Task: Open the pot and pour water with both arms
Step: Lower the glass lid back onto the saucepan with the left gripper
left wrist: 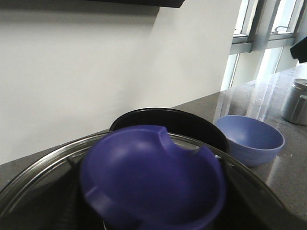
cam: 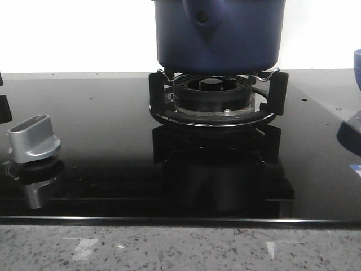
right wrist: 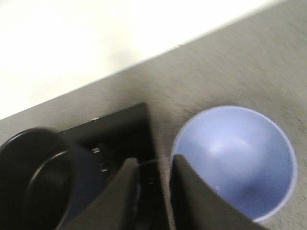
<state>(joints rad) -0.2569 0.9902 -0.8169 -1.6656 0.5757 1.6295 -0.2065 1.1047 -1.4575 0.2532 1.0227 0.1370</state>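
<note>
Right wrist view: the right hand (right wrist: 152, 184), fingers narrowly parted and holding nothing, hovers between the pot (cam: 219, 35) on the burner and the blue bowl (right wrist: 235, 160) to its right. The left hand's state cannot be told; glass lid (left wrist: 144, 187) fills its view.

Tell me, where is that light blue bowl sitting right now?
The light blue bowl sits on the grey counter, right of the black stove, beyond the pot.
</note>
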